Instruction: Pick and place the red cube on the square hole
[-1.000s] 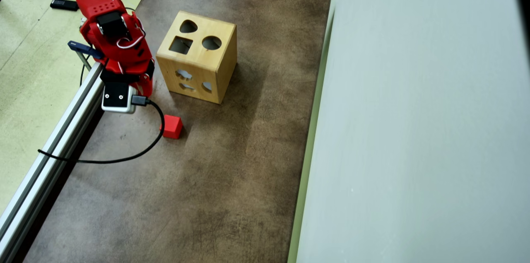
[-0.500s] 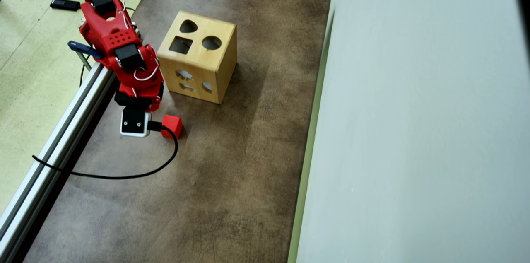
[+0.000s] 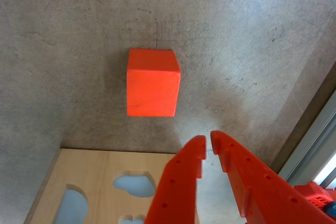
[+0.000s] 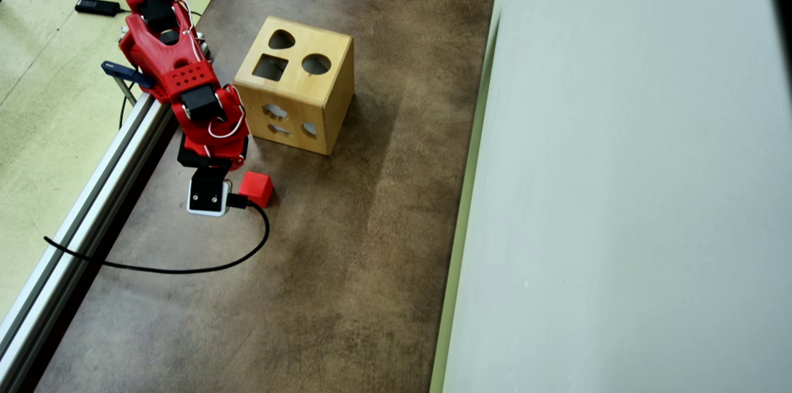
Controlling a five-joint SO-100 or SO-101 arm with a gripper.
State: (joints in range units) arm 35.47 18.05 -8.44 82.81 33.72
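Cube (image 3: 153, 82) sits loose on the table (image 3: 63, 35) just past your gripper (image 3: 208, 142), whose jaws are nearly shut and empty, so spread them wide, straddle its flat sides squarely, then close.

Cube (image 3: 153, 82): orange-red in the wrist view, plain, unmarked. Hand (image 3: 207, 144): same orange-red plastic. Tabletop (image 4: 346, 257): mottled grey-brown. Sorting box (image 4: 297, 85): pale natural wood with dark cut-outs. Cable (image 4: 185, 268): black. Floor (image 4: 49, 102): pale green.
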